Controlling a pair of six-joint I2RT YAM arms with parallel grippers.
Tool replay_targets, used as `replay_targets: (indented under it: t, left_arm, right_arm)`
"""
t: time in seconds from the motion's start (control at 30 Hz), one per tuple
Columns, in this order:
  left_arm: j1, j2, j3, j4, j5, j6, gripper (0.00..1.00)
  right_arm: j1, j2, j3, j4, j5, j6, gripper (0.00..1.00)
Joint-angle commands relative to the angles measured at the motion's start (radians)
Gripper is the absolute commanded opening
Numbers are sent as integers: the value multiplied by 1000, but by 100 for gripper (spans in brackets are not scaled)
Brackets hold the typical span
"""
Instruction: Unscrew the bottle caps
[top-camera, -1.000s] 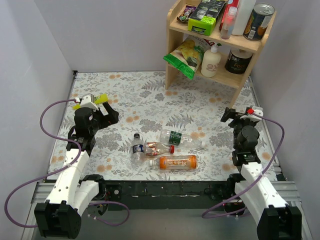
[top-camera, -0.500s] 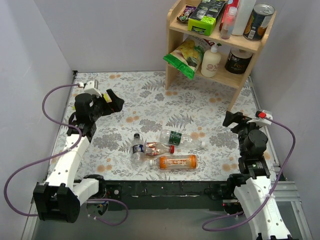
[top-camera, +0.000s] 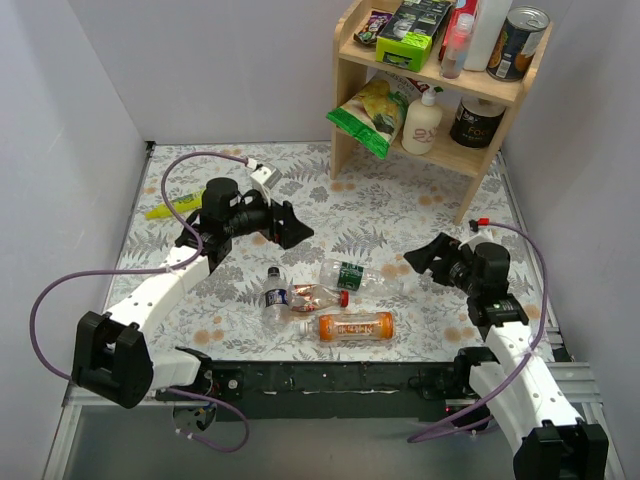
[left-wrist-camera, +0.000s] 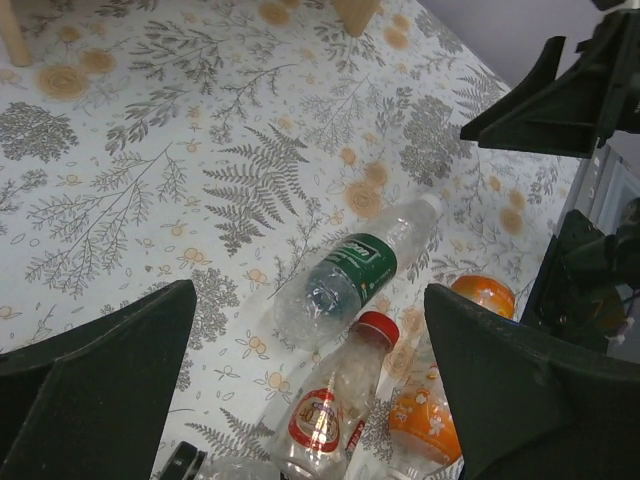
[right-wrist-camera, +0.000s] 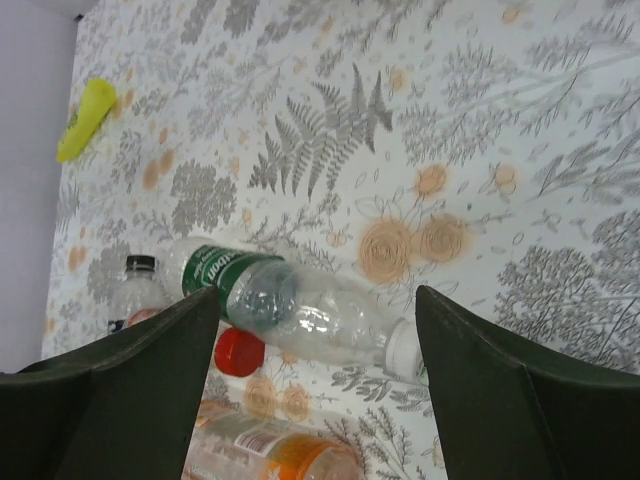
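Left gripper (top-camera: 285, 228) is hanging over the floral table (top-camera: 200, 290), fingers (left-wrist-camera: 100, 390) spread wide and gripping nothing, its camera looking down on a bunch of bottles lying near the front edge. The right gripper (top-camera: 425, 262) is hovering just right of that bunch, jaws likewise wide apart and empty. The green-labelled bottle (top-camera: 350, 274) is lying farthest back, its whitish cap (left-wrist-camera: 430, 203) pointing towards the right arm. The reddish-labelled bottle (top-camera: 315, 297) is lying just in front of it, wearing its red cap (top-camera: 343, 298). The orange bottle (top-camera: 355, 324) is lying nearest the bases. The dark-blue-labelled bottle (top-camera: 275, 297) is sitting on the left, black cap (top-camera: 272, 271) on. A yellow object (top-camera: 165, 210) is lying far left.
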Motion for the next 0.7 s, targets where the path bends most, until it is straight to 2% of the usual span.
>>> replay_targets:
  t: [0.0, 0.07, 0.3, 0.5, 0.63, 0.67]
  left_arm:
    - [-43, -63, -31, -7, 45, 119, 98]
    - [-92, -60, -26, -35, -47, 150, 98]
    - [-174, -47, -41, -48, -136, 198, 98]
    - [-230, 31, -55, -8, -214, 263, 98]
    - [-296, 149, 3, -8, -260, 326, 98]
    - [-318, 175, 18, -21, -280, 381, 98]
  right_arm:
    - [-1, 27, -67, 85, -124, 156, 83]
    - [3, 24, -69, 33, -104, 135, 82]
    - [17, 39, -70, -139, 36, 90, 86]
    - [36, 88, -150, -22, -7, 158, 84]
    - [39, 74, -139, 6, 2, 164, 84]
    - [39, 70, -136, 3, 2, 159, 84]
